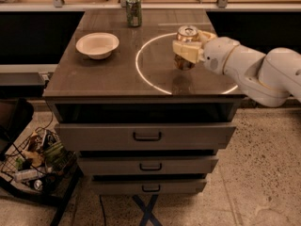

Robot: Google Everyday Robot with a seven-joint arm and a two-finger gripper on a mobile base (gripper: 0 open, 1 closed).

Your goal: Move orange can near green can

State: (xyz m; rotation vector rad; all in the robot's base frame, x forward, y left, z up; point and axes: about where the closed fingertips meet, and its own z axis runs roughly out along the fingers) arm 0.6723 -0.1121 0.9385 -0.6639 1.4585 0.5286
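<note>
The orange can [185, 62], orange-brown with a silver top and pull tab, is held in my gripper [189, 48]. The pale fingers [185, 52] are shut around its middle. The can hangs a little above the dark table top [117, 74], right of centre, inside a pale ring drawn on the surface. The green can [133, 10] stands upright at the table's far edge, left of and well beyond the orange can. My white arm [256, 69] reaches in from the right.
A white bowl [97, 44] sits on the left part of the table. The table is a cabinet with three drawers [146, 136] below. A wire basket of clutter [35, 161] stands on the floor at the lower left. A shelf runs behind the table.
</note>
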